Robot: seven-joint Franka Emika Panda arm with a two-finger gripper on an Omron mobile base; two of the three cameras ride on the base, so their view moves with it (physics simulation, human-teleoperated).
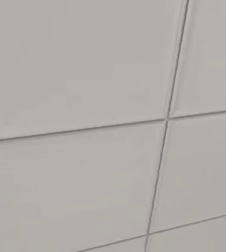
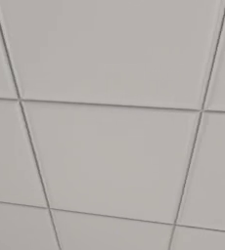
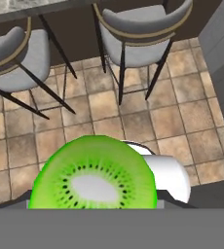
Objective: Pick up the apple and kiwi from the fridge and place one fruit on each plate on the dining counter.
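While the pincer point(image 3: 97, 206) clamps the kiwi point(image 3: 94, 175), tiled floor point(image 3: 182, 112) lies open — two stools point(image 3: 133, 24) beyond.

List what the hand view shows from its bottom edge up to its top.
Kiwi, cut face toward the camera, then brown tiled floor, then two grey bar stools, then the dining counter edge at top left.

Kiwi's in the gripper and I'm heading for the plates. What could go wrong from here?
The kiwi hangs above bare tile floor; the fingers are hidden behind it, so grip security is unclear and a slip would drop it. Two bar stools stand before the dining counter, so a low approach might clip them.
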